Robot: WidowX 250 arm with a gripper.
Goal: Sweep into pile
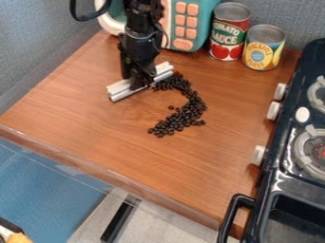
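The robot arm (pixel 141 45) is black and blocky, built of stacked segments, with a thick black cable (pixel 81 19) looping beside it and a thinner dark wire (pixel 166 35). The gripper (pixel 139 82) is black too.

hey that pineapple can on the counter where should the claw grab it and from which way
Probably the upper side wall of the pineapple can, from above, gripping front to back. It stands upright with a round body, and the tomato sauce can crowds its left in the picture.
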